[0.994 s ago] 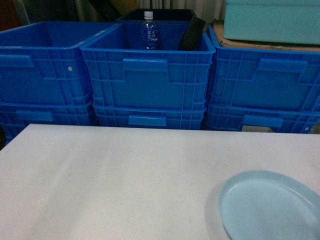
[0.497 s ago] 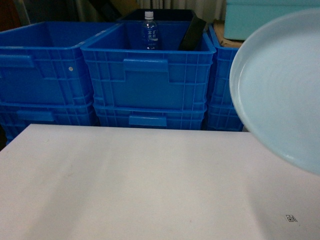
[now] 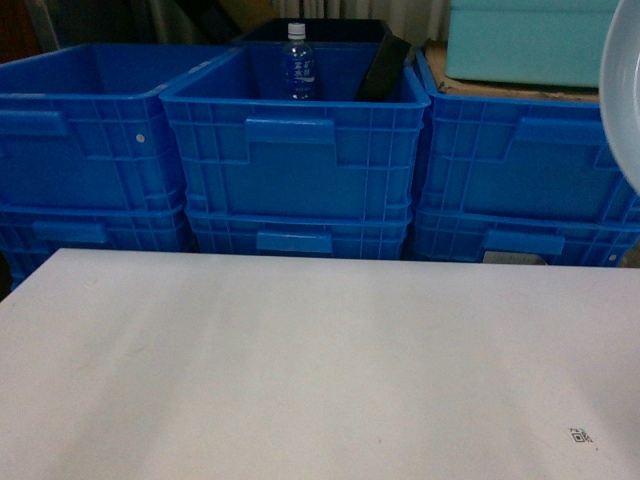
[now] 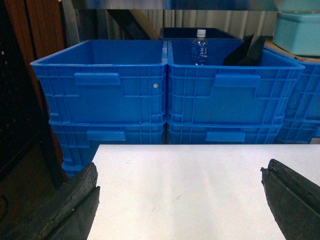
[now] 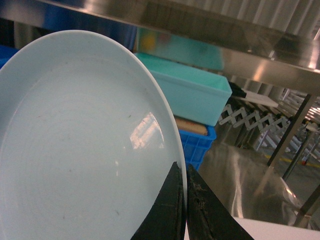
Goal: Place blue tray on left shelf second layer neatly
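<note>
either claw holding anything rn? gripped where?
Right claw is shut on the blue tray, pinching its rim at the lower edge. Left claw is open, holding nothing.

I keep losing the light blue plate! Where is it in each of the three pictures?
Head view: only a sliver of the pale sky-blue smooth oval tray shows, at the right edge, up high.
Left wrist view: not in it.
Right wrist view: it fills the left half, its rim pinched by the right tool.
Shared landmark: the teal plastic box on the deep-blue ribbed crates.
</note>
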Controlling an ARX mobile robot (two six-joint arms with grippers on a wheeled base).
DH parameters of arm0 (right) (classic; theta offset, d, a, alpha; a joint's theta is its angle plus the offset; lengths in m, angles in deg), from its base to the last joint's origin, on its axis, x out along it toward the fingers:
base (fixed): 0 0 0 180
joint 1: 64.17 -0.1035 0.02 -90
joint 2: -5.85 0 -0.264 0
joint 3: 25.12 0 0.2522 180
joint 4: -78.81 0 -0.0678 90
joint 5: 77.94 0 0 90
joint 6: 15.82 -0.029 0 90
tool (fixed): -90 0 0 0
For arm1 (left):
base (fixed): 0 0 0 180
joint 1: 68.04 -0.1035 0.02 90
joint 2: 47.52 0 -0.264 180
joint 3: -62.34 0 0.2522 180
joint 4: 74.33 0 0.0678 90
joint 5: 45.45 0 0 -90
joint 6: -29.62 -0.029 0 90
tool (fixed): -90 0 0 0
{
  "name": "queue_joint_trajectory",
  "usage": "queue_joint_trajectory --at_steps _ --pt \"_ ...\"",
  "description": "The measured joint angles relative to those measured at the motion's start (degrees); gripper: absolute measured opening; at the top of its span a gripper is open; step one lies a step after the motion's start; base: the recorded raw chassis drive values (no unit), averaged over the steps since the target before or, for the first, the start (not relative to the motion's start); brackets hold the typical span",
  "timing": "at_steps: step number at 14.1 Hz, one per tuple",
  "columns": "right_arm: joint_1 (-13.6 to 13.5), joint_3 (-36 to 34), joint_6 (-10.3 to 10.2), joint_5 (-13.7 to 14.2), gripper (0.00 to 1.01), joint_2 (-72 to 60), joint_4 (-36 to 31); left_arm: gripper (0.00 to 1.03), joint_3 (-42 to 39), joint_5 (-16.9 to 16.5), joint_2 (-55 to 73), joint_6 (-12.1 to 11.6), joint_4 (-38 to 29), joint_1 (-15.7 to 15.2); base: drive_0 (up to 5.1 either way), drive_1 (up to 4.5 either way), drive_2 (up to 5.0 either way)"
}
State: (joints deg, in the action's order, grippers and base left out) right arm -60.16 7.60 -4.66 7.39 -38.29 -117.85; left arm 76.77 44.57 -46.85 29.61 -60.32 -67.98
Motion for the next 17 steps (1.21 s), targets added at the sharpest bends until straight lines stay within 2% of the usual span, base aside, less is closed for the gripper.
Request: queue_joint_trajectory --at_steps 6,8,9,10,11,17 --pt "-1.25 -1.20 0.59 0.66 0.02 -2.25 -1.14 0.98 0.00 0.02 0.00 0.00 0.00 0.00 0.0 0.00 0.0" --pt "-1.31 -1.51 0.68 2.56 0.02 -4.61 -4.74 0.98 0.00 0.00 0.00 0.00 0.00 0.00 0.0 0.00 0.0" --pt "0.55 -1.51 -4.04 2.86 0.02 -8.20 -5.22 0.98 0.00 0.00 0.00 0.00 0.00 0.00 0.0 0.00 0.0" --pt "0.50 -1.84 -4.68 4.72 0.02 -7.85 -11.15 0.98 0.00 0.02 0.00 0.00 0.00 0.00 0.0 0.00 0.0" --pt "0.50 -1.84 -4.68 4.74 0.02 -7.89 -10.86 0.98 0.00 0.02 0.00 0.00 0.00 0.00 0.0 0.00 0.0" --pt "0.50 -1.88 -4.68 4.76 0.02 -7.89 -10.82 0.98 0.00 0.04 0.00 0.00 -0.04 0.00 4.2 -0.32 -3.7"
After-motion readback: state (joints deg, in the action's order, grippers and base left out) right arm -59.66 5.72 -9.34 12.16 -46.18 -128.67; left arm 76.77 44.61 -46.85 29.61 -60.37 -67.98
